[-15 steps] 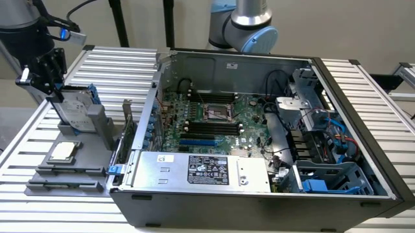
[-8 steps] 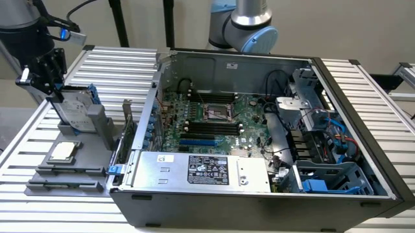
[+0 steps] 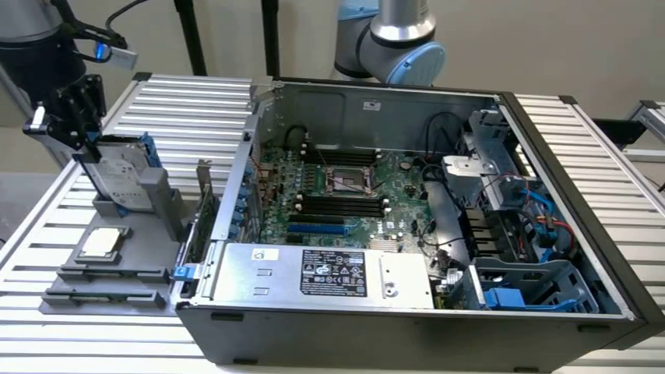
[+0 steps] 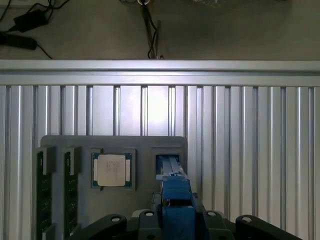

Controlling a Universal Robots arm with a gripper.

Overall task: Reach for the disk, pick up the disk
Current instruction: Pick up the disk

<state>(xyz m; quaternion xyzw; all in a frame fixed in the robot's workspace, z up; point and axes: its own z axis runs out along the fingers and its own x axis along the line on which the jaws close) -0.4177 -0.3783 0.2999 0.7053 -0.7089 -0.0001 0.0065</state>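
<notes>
I see the flat, rectangular silver-grey hard drive (image 3: 117, 175), white printed label on its face and bright blue plastic bracket round it, standing on edge and leaning slightly in a slot of the grey holder tray (image 3: 140, 249). Its upper end sits right at my pincer (image 3: 81, 142). In the wrist view the blue-framed edge lies on the pincer's centre line.
</notes>
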